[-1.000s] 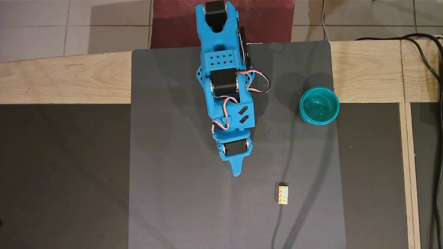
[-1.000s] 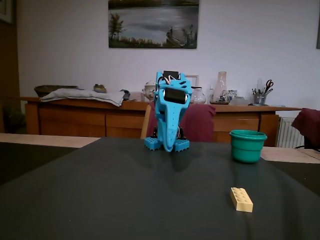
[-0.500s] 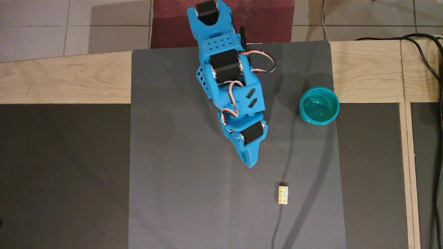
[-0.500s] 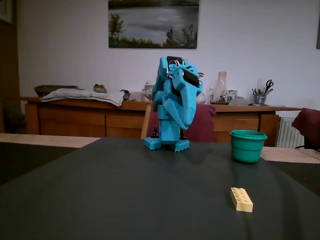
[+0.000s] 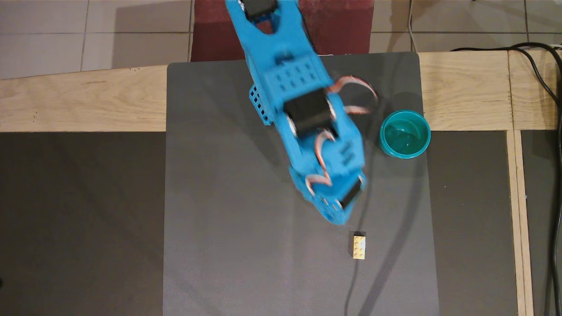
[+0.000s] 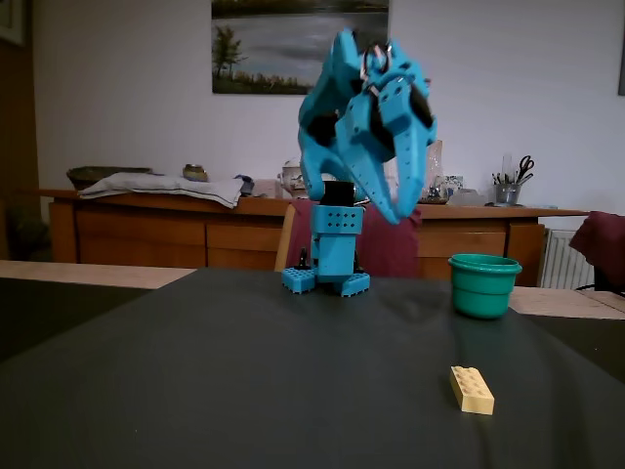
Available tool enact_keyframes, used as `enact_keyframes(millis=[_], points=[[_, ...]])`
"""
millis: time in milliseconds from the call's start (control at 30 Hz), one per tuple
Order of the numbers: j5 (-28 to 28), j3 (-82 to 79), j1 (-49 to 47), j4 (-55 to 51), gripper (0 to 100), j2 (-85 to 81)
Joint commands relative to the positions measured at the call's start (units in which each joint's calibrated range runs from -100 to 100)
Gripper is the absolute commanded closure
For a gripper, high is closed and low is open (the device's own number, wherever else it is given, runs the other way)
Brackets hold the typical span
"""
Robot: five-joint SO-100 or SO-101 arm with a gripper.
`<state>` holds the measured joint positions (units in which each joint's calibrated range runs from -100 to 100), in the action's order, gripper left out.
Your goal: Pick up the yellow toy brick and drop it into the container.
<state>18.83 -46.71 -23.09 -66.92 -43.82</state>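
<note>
The yellow toy brick (image 5: 359, 247) lies flat on the grey mat, studs up; in the fixed view the brick (image 6: 472, 389) sits at the front right. The container, a teal cup (image 5: 405, 134), stands upright at the mat's right edge, and the same cup (image 6: 483, 285) is behind the brick in the fixed view. My blue gripper (image 6: 400, 213) hangs high above the table, pointing down, its jaws a little apart and holding nothing. From overhead the gripper (image 5: 336, 218) is blurred and ends just up-left of the brick.
The grey mat (image 5: 219, 219) lies on a wooden and dark table. A black cable (image 5: 540, 79) runs along the right side. The arm's base (image 6: 327, 281) stands at the mat's far edge. A sideboard with clutter is far behind.
The arm has lifted and swung out toward the brick, to the right in both views. Its jaws, shut before, now show a gap. Brick and cup have not moved.
</note>
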Motion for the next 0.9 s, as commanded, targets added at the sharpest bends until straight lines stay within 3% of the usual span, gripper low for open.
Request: enact_keyframes(millis=[0,167,333,733,800,867], points=[[1.8,9.6,0.0,-0.1,99,11.6],[5.6,22.6,0.0,-0.1,99,31.6],[7.6,26.0,-0.1,0.1,100,39.0],[8.7,27.7,-5.0,0.2,99,42.4],[8.6,27.7,-6.1,0.2,96,43.1],[8.5,27.6,-6.6,0.2,87,43.3]])
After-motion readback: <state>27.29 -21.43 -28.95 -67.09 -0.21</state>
